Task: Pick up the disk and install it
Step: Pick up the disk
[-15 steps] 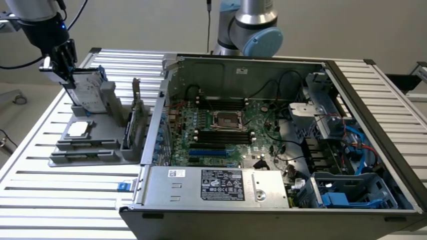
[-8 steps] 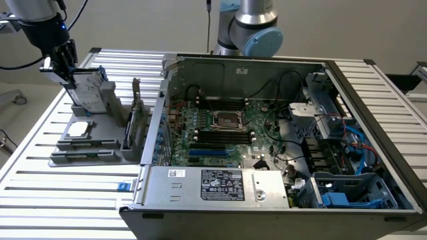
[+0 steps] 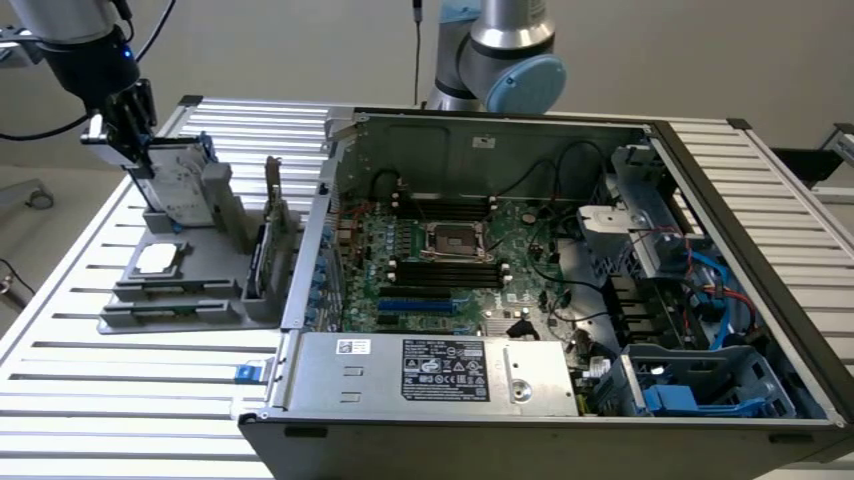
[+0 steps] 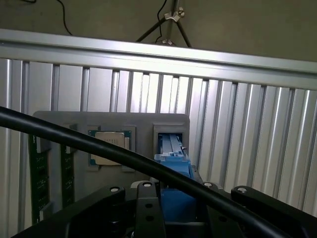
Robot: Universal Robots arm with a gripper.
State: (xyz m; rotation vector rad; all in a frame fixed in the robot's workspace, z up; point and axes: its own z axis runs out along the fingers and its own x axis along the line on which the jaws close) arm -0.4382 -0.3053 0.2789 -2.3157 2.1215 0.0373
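Hand (image 3: 134, 150) closed on one disk (image 3: 187, 185) | one chip (image 3: 158, 257) | one grey holder (image 3: 187, 310)

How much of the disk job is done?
Nothing is installed yet. The end effector is at the top of the disk, which stands upright at the grey holder. Left: getting it into the open case.

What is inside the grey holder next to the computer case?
The disk stands upright in one slot, a square silver chip lies flat, a thin dark card stands on edge. The slot hides the disk's lower part.
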